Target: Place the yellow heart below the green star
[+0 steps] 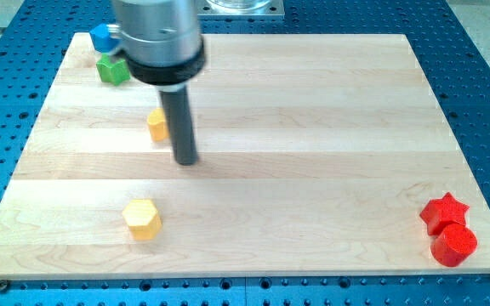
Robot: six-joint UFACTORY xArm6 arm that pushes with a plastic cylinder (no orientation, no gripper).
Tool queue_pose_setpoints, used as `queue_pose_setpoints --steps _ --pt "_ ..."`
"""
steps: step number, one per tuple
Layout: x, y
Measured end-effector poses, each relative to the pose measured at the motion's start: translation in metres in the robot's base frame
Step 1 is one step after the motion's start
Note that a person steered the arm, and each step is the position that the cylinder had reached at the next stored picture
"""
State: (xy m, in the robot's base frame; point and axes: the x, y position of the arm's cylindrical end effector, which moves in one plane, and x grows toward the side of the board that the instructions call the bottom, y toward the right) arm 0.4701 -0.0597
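Yellow heart point(156, 124) (perhaps touching) beside my tip point(185, 161)

We see our tip point(185, 160) just right of the yellow heart point(156, 124) (partly hidden), the green star point(112, 70) above-left, board point(313, 127) beneath.

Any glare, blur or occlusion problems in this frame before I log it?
Camera view: lighting even, soft sheen on the wooden board, no harsh glare; faint shadows under the blocks. Focus is sharp enough on the red star and yellow hexagon. The rod hides part of the yellow block beside my tip.
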Motion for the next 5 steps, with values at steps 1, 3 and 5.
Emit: queue_pose_setpoints --steps 1,3,5 --pt "-0.042 -0.011" --pt "-0.074 -0.097" --pt "-0.047 -0.112"
